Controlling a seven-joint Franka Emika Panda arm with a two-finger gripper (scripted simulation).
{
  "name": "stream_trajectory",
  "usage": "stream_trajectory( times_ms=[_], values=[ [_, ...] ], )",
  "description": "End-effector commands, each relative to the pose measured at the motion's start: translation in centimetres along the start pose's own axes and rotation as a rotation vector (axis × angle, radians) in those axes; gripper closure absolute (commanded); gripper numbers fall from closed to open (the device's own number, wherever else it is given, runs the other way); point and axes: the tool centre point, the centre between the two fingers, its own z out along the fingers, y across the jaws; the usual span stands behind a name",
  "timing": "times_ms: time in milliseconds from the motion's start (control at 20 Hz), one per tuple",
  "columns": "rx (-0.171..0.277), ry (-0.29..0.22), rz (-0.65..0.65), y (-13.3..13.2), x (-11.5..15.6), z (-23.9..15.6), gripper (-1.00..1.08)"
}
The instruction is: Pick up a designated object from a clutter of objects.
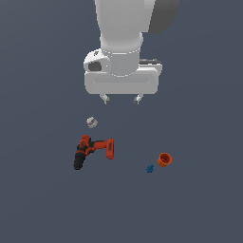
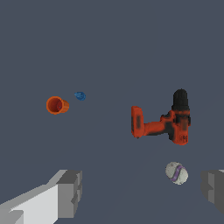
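While the gripper (image 1: 121, 99) hung with fingers (image 2: 70, 192) spread and empty, the orange cup (image 1: 164, 159) lay well apart from them, beside the blue piece (image 1: 150, 169).

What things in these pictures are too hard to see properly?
- Blue piece: too small in both views to tell what it is.
- Grey ball: its markings are blurred.
- Gripper: in the wrist view, one finger is cut off by the picture edge.
- Arm: its top is cut off in the exterior view.

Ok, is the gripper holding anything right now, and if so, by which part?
Nothing is held. The gripper is open, with bare space between its fingertips, and the orange cup stands upright apart from it.
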Motion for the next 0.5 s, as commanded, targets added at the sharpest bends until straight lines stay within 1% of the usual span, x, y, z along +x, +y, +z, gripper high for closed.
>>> stream_trajectory(
  times_ms=[0, 150, 450],
  values=[
    [0.000, 0.000, 0.000, 0.0, 0.0, 0.0, -0.92],
    [0.004, 0.007, 0.007, 0.4, 0.2, -0.3, -0.92],
    [0.019, 0.037, 0.039, 2.4, 0.9, -1.6, -0.92]
  ],
)
